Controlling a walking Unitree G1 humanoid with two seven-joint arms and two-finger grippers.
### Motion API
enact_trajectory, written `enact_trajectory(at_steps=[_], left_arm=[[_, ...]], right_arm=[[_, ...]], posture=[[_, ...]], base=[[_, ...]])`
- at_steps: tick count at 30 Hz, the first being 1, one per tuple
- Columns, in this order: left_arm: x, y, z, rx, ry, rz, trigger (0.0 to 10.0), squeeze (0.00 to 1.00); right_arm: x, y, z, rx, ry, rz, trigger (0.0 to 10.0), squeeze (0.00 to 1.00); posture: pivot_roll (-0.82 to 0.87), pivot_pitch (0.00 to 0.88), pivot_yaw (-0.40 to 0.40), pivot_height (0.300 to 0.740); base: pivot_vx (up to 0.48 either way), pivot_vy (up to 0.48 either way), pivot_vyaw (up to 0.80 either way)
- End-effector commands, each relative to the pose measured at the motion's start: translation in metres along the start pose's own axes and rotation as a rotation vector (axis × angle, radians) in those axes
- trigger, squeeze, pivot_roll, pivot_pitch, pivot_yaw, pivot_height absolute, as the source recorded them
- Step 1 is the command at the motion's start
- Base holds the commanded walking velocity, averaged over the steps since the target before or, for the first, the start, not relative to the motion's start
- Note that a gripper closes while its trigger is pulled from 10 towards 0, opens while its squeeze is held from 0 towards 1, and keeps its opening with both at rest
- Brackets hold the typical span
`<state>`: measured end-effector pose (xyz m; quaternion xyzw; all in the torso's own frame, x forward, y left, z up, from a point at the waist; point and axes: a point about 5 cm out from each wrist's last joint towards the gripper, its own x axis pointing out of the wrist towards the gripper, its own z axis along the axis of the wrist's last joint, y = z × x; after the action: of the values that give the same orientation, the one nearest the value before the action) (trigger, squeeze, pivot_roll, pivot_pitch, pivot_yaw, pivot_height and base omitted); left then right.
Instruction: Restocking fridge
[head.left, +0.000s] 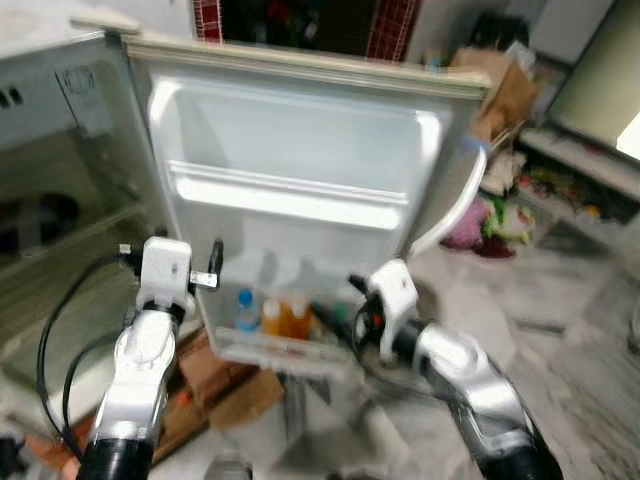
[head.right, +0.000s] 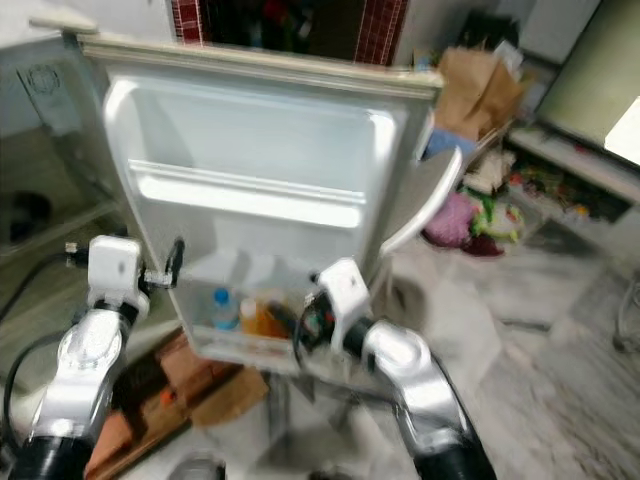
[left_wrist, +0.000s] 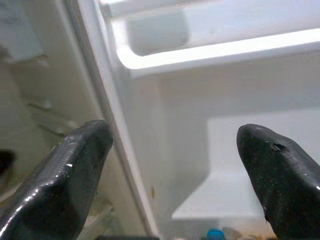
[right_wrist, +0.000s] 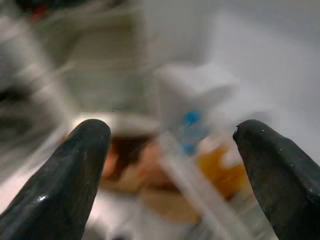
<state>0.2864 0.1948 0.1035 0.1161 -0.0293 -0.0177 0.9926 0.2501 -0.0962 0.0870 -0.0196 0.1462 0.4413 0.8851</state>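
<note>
A: Where's your stock?

B: In the bottom shelf (head.left: 262, 348) of the open fridge door (head.left: 290, 160): 1 blue-capped bottle (head.left: 245, 311) at its left end, 2 orange bottles (head.left: 285, 316) beside it. Likely light, smooth plastic, a bit slippery; take one around the body, below the cap.

A: Your grippers?

B: Left gripper (left_wrist: 175, 175) spread wide at the door's hinge edge, empty. Right gripper (right_wrist: 172, 170) also wide apart, empty, aimed at that shelf.

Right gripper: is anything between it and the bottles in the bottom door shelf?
Nothing visible blocks it. The right gripper, fingers spread wide and empty, points at the blue-capped bottle and the orange bottles in the bottom door shelf. The shelf's front rail stands before their lower parts. The left gripper faces the door's edge, off that path.
</note>
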Motion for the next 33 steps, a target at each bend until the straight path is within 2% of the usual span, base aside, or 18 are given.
enact_trajectory(at_steps=[1,5,8,9,12,13,14,15,18,23,33], left_arm=[[0.0,-0.001,0.001,0.0,-0.005,-0.012,10.0,0.0],[0.0,-0.002,0.001,0.007,0.001,-0.016,10.0,0.0],[-0.001,-0.001,0.0,0.024,0.0,-0.016,10.0,0.0],[-0.002,-0.001,-0.001,0.021,0.005,-0.014,10.0,0.0],[-0.002,0.002,-0.003,0.027,0.018,-0.007,10.0,0.0],[-0.004,0.003,-0.006,0.027,0.036,-0.024,10.0,0.0],[-0.004,0.004,-0.006,0.027,0.041,-0.029,10.0,0.0],[-0.007,0.007,-0.008,-0.006,0.05,-0.019,10.0,0.0],[-0.012,0.01,-0.011,-0.005,0.058,0.0,10.0,0.0],[-0.011,0.005,-0.011,-0.021,0.061,-0.042,10.0,0.0],[-0.006,0.004,-0.005,-0.015,0.038,-0.025,10.0,0.0]], right_arm=[[-0.012,-0.004,-0.008,-0.023,0.072,0.062,10.0,0.0],[-0.014,-0.024,-0.003,-0.062,0.074,-0.04,10.0,0.0],[-0.013,-0.041,0.01,-0.066,0.004,-0.194,10.0,0.0],[-0.014,-0.05,0.017,-0.068,-0.052,-0.297,10.0,0.0],[-0.016,-0.058,0.023,-0.045,-0.117,-0.404,10.0,0.0],[-0.018,-0.061,0.028,-0.101,-0.149,-0.481,10.0,0.0],[-0.019,-0.061,0.029,-0.118,-0.157,-0.5,10.0,0.0],[-0.02,-0.063,0.03,-0.08,-0.198,-0.541,10.0,0.0],[-0.021,-0.062,0.032,-0.066,-0.241,-0.596,10.0,0.0],[-0.019,-0.063,0.033,-0.063,-0.283,-0.703,10.0,0.0],[-0.016,-0.062,0.041,-0.074,-0.341,-0.712,10.0,0.0]], posture=[[0.08,0.0,-0.05,0.74],[0.08,0.0,-0.049,0.74],[0.08,0.0,-0.048,0.74],[0.08,0.0,-0.047,0.74],[0.08,0.0,-0.047,0.74],[0.08,0.0,-0.041,0.74],[0.08,0.0,-0.041,0.74],[0.08,0.0,-0.035,0.74],[0.08,0.0,-0.032,0.74],[0.07,0.0,-0.028,0.74],[0.07,0.0,-0.036,0.74]], base=[[-0.255,-0.244,0.0],[0.0,0.0,0.0],[0.0,0.0,0.0],[0.0,0.0,0.0],[0.0,0.0,0.0],[0.0,0.0,0.0],[0.0,0.0,0.0],[0.0,0.0,0.55],[0.0,0.0,0.8],[0.112,-0.107,0.8],[0.227,-0.369,0.71]])
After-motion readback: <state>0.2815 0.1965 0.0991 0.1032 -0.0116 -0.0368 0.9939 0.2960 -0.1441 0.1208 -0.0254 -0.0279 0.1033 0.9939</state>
